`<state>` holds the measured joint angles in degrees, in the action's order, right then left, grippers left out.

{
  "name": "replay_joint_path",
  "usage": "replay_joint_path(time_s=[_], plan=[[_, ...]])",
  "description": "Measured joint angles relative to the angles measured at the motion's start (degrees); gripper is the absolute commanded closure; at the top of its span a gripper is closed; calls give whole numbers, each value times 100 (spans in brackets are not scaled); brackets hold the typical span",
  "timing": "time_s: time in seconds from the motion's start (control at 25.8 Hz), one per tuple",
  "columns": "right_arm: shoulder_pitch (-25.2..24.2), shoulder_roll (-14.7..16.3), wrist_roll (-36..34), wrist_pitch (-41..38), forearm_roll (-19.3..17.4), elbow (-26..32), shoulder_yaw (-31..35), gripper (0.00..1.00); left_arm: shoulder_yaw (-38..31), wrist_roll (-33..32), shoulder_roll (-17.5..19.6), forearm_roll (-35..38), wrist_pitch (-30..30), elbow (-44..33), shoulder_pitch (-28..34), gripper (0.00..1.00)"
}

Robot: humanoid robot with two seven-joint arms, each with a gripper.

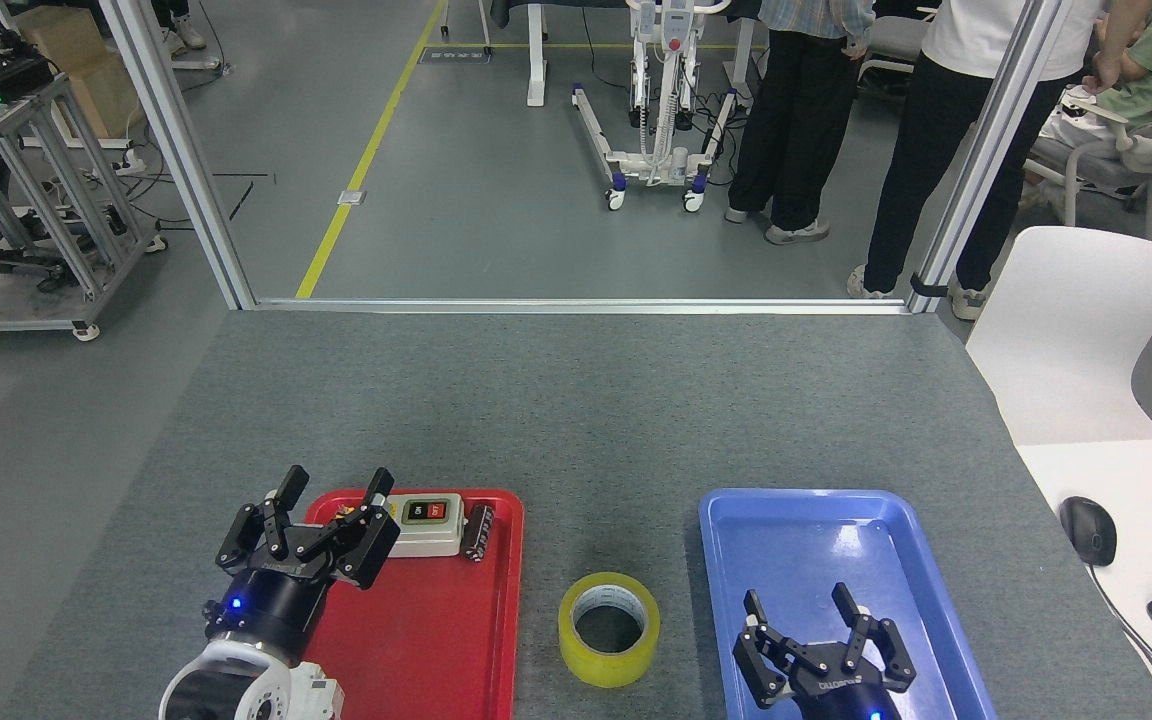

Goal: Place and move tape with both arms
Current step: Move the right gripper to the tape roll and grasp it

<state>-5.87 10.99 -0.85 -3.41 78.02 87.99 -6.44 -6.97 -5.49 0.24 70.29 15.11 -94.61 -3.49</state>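
The tape [609, 628], a yellow roll with a whitish core, lies flat on the grey mat between the two trays, touched by nothing. My left gripper [331, 493] is open over the far left corner of the red tray [436, 630], well to the left of the roll, and holds nothing. My right gripper [802, 607] is open over the near part of the blue tray [796, 530], to the right of the roll, its fingers spread and empty.
In the red tray lie a grey switch box [424, 522], a small black part [479, 531] and a white part [321, 695]. A white chair [1076, 330] and a desk with a mouse [1088, 530] stand on the right. People stand beyond the table's far edge.
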Motion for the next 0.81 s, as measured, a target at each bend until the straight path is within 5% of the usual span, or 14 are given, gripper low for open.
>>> replay_joint_path(time_s=[0.43, 0.81], plan=[[834, -327, 862, 799, -13, -701, -1301, 1, 655, 90, -181, 547, -1668, 65, -166, 0], [1223, -564, 1767, 1417, -177, -1251, -1758, 2, 974, 87, -137, 714, -1467, 354, -218, 0]])
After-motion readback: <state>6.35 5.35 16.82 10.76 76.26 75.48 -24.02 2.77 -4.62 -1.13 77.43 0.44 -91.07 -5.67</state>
